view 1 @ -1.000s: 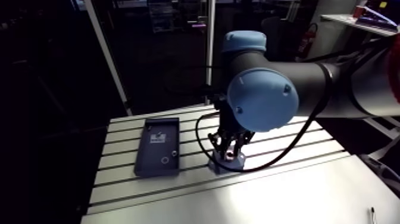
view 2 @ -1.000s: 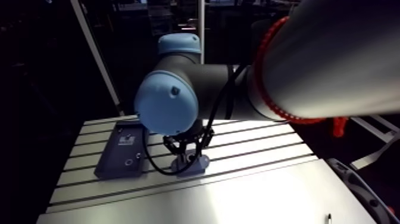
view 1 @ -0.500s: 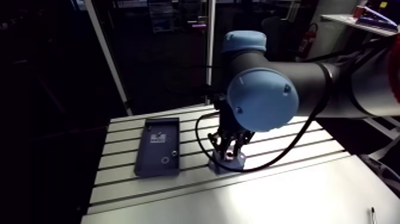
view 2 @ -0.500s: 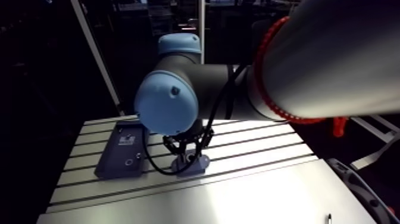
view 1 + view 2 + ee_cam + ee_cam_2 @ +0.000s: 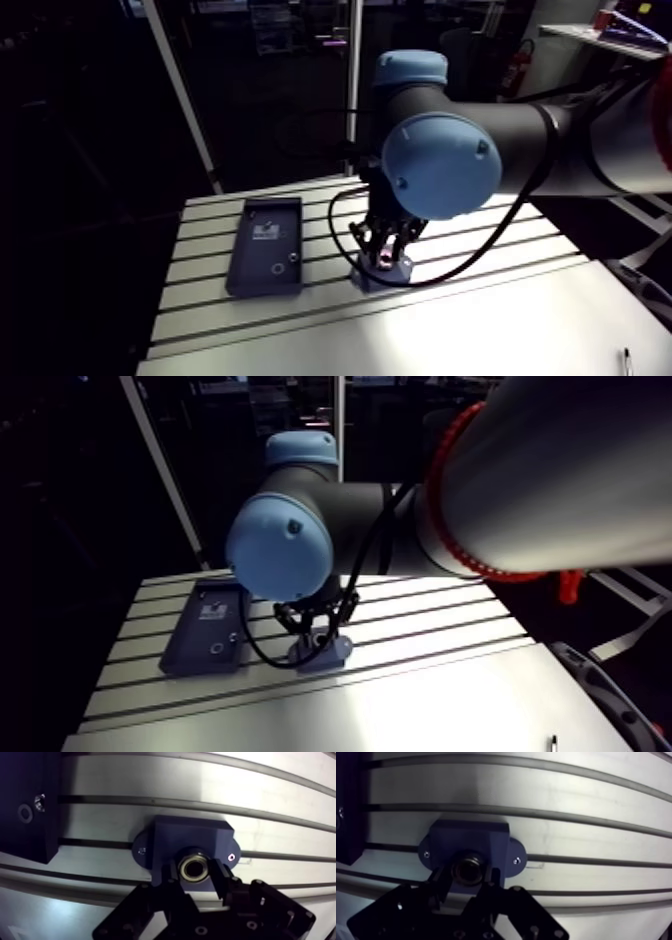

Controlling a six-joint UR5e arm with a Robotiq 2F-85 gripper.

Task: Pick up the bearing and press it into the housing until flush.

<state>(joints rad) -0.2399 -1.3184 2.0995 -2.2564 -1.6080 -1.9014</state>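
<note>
bearing (image 5: 194,867): metal ring, sits at middle of housing (image 5: 192,834) top, pinched from both sides.
why held so: grip on outer rim leaves underside free to go down into housing; looks part-way in, can't tell if flush.
which way: open centre faces up at wrist cam; axis runs up-down, square to table (image 5: 200,787). round, so no long side to speak of.
gripper (image 5: 195,873): narrow, fingers (image 5: 220,877) clamped on the ring.
housing: blue block w/ an ear + screw each side, flat on table, so a push goes straight down.
tray (image 5: 30,827): dark, beside housing, not touching.
</note>
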